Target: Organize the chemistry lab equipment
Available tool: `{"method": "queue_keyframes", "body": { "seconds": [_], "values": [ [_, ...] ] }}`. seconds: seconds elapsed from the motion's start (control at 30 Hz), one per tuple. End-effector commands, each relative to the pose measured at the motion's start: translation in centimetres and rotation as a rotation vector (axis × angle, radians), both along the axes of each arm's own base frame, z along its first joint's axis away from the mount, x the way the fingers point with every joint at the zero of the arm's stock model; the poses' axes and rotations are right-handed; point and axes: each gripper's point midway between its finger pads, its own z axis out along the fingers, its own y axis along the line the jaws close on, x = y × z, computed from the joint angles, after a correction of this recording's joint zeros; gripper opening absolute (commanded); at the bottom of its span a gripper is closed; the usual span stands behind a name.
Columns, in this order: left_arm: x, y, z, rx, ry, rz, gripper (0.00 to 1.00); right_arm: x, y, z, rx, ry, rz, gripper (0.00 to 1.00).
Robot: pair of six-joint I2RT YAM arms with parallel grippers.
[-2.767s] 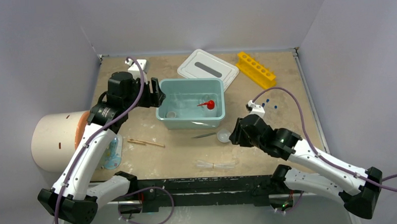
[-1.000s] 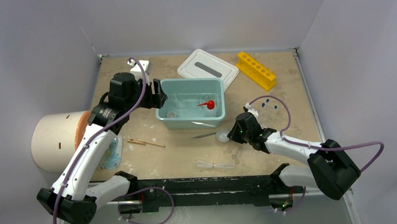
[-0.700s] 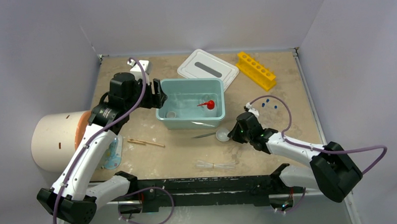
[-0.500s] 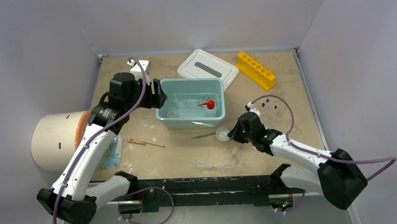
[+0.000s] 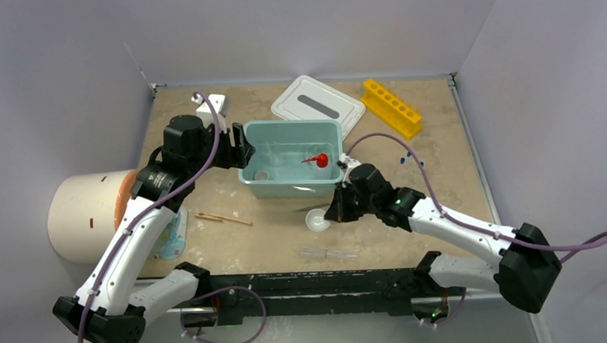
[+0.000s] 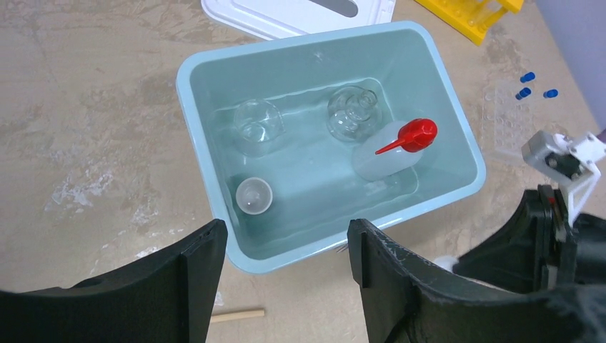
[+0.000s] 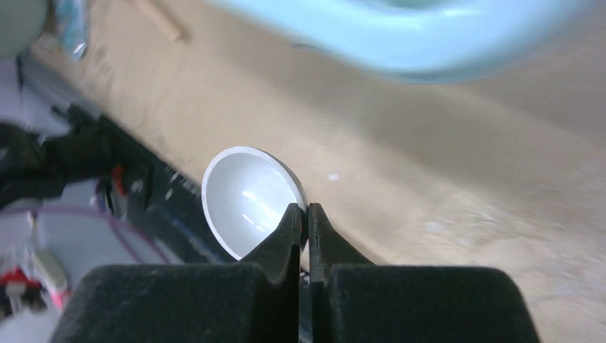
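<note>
Lowest in the overhead view, a small bunch of clear tubes (image 5: 331, 253) is lying on the table (image 5: 446, 134). They are too faint to count.

Just above them, near the frame's centre, the right tool (image 5: 335, 213) is pinching one tiny white bowl (image 7: 250, 200) by its rim. Its jaws are closed down to the thin wall, and it is holding the bowl tilted on edge, seemingly clear of the table. The bowl is looking light, rigid and glossy, so it is probably slippery and could chip if dropped. The rim is the only practical place to grip, though such a pinch is likely letting the bowl pivot.

Left of centre, two wooden sticks (image 5: 223, 217) are lying together. One pair of metal tweezers (image 5: 302, 210) is resting just beside the bowl.

Further up, the left tool (image 5: 237, 147) is hovering wide and empty at the left wall of the teal tub (image 6: 207, 164). The tub is holding a second bowl (image 6: 255, 194), one squeeze bottle (image 6: 389, 150) and two glass flasks (image 6: 257, 127). Three blue pieces (image 6: 524, 93) are sitting at the right edge of the left wrist view.
</note>
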Motion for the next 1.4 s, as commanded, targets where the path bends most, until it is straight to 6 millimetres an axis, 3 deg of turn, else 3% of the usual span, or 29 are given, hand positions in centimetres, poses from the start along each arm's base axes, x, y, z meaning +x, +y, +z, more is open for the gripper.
{"method": "queue_keyframes", "body": {
  "seconds": [0.0, 0.13, 0.33, 0.4, 0.5, 0.6, 0.83, 1.03, 1.37],
  "values": [
    [0.1, -0.2, 1.7, -0.002, -0.082, -0.018, 0.63, -1.9, 4.9, 5.7, 0.087, -0.101, 0.237, 0.0],
    [-0.1, -0.1, 1.8, 0.004, -0.087, -0.015, 0.64, -0.2, 6.2, 10.0, 0.096, -0.202, 0.247, 0.0],
    [-0.2, -0.1, 1.9, 0.011, -0.092, -0.017, 0.64, 4.2, 7.2, 17.2, 0.076, -0.379, 0.157, 0.0],
    [-0.2, 0.0, 1.9, 0.016, -0.094, -0.012, 0.64, 5.2, 7.5, 18.7, 0.065, -0.393, 0.129, 0.0],
    [-0.2, 0.0, 1.9, 0.02, -0.096, -0.013, 0.64, 8.1, 6.9, 20.8, -0.019, -0.464, 0.036, 0.0],
    [-0.2, 0.0, 1.8, 0.025, -0.094, -0.01, 0.64, 10.3, 6.9, 20.9, -0.095, -0.483, 0.02, 0.0],
    [-0.4, 0.4, 1.8, 0.034, -0.099, 0.002, 0.64, 15.4, 5.8, 18.5, -0.263, -0.508, 0.06, 0.0],
    [-0.4, 0.6, 1.8, 0.043, -0.105, 0.01, 0.65, 17.8, 5.9, 17.5, -0.333, -0.552, 0.123, 0.0],
    [-0.4, 0.4, 1.5, 0.049, -0.1, 0.007, 0.65, 21.4, 6.0, 13.4, -0.439, -0.506, 0.112, 0.0]
  ]
}}
